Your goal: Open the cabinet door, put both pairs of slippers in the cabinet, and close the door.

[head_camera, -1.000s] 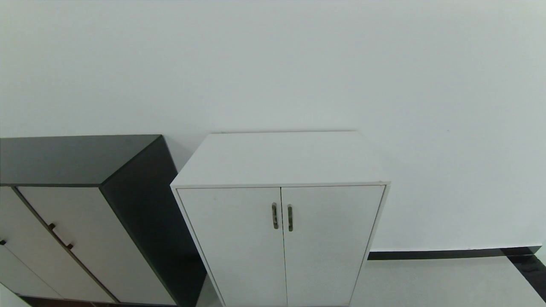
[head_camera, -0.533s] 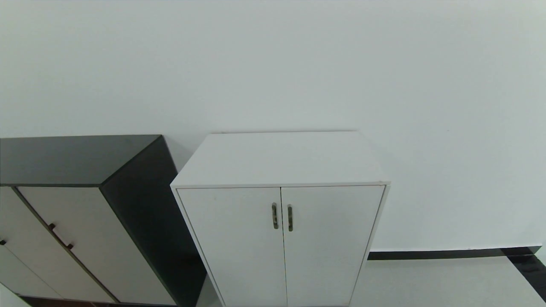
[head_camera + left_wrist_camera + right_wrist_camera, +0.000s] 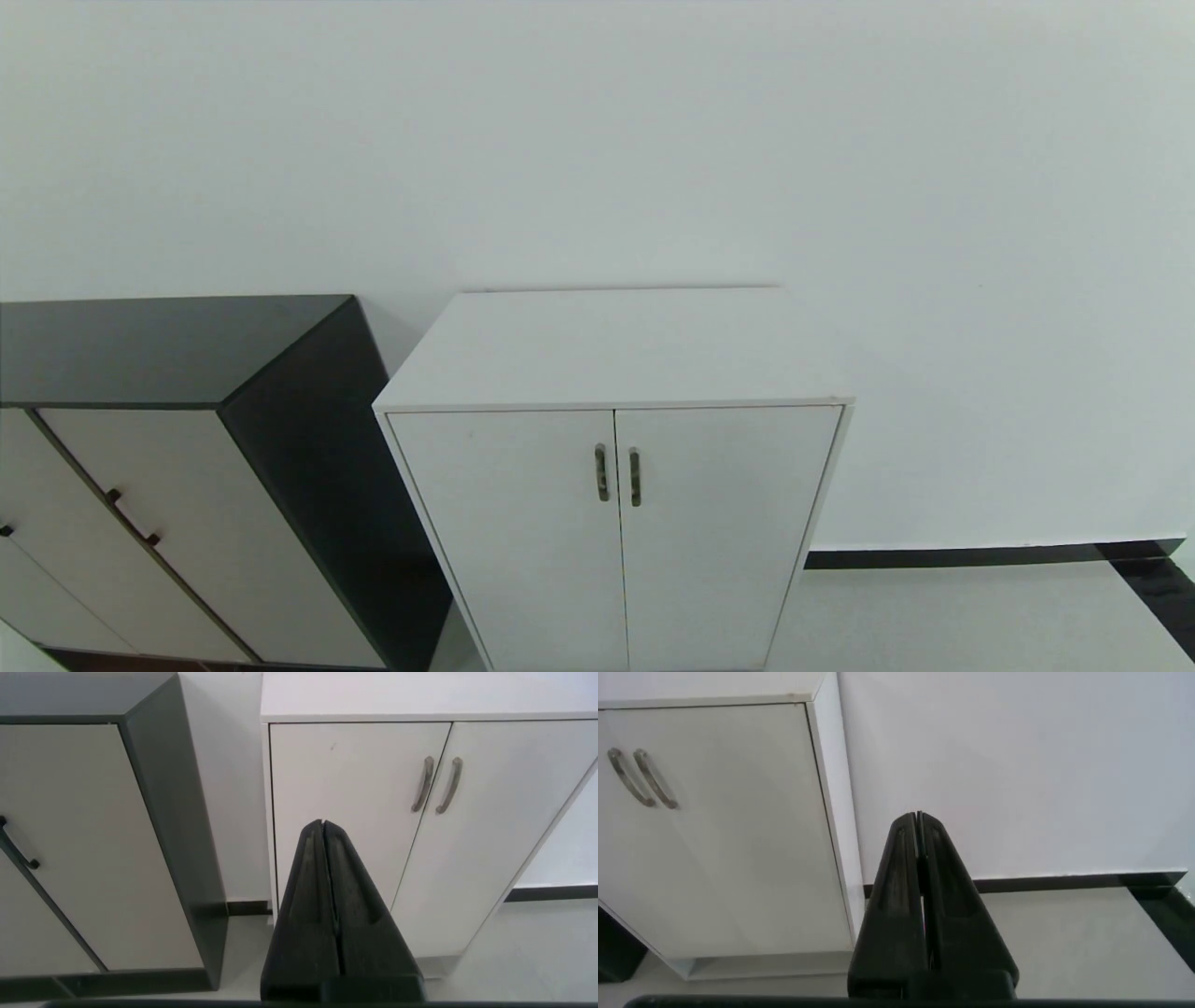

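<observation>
White laminate covers the cabinet [image 3: 616,355], a low two-door unit that stands against a plain pale wall [image 3: 597,140], in the middle of the scene and straight ahead. Both doors are closed and flush. The left door [image 3: 509,541] and the right door [image 3: 724,532] meet at a thin centre seam. On either side of the seam, in the upper part of the doors, is a slim metal bar pull: the left handle [image 3: 601,472] and the right handle [image 3: 635,477]. The two stand upright and parallel, just beside each other, so their long axis runs vertically.

The left gripper [image 3: 322,833] has its black fingers pressed together, holding nothing. It points at the left door from well back. The handles lie ahead of it, to its right and higher. The right gripper [image 3: 918,823] is also pressed together and holding nothing. It points at the wall just right of the cabinet, so the handles lie ahead of it and far to its left.

Judging by this, the left arm is better lined up with the handles. Either gripper would have to part its fingers and straddle an upright bar from the sides.

A dark cabinet [image 3: 308,448] with pale doors stands just left of the white one. A black skirting strip [image 3: 952,557] runs along the floor [image 3: 934,616] to the right.
</observation>
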Tool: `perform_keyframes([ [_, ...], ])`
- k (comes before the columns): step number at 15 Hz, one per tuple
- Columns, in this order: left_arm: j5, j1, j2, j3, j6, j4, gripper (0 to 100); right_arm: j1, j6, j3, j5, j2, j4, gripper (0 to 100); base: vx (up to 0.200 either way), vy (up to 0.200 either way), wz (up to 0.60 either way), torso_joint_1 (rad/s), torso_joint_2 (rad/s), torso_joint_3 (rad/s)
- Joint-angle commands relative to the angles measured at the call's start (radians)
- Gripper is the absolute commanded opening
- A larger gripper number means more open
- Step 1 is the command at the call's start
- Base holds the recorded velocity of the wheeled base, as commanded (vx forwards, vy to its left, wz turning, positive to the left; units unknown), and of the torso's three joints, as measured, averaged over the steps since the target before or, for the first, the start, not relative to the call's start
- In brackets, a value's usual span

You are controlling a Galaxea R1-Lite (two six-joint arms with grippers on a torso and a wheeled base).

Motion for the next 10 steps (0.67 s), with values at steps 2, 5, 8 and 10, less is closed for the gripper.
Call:
perform_keyframes([
  [2, 0.000, 0.000, 0.000, 0.000, 0.000, -0.002, 0, 0.000, 0.001, 0.001, 0.000, -0.002, 0.002, 0, 0.000, 0.000, 0.00, 0.000, 0.00, 0.000],
  [5, 0.000, 0.000, 0.000, 0.000, 0.000, 0.000, 0, 0.000, -0.004, 0.001, 0.004, -0.002, 0.002, 0, 0.000, 0.000, 0.00, 0.000, 0.00, 0.000],
  [8, 0.000, 0.000, 0.000, 0.000, 0.000, 0.000, 0, 0.000, -0.004, 0.002, 0.007, -0.002, 0.001, 0, 0.000, 0.000, 0.00, 0.000, 0.00, 0.000],
  [10, 0.000, 0.000, 0.000, 0.000, 0.000, 0.000, 0, 0.000, -0.001, 0.002, 0.007, -0.002, 0.001, 0, 0.000, 0.000, 0.00, 0.000, 0.00, 0.000],
])
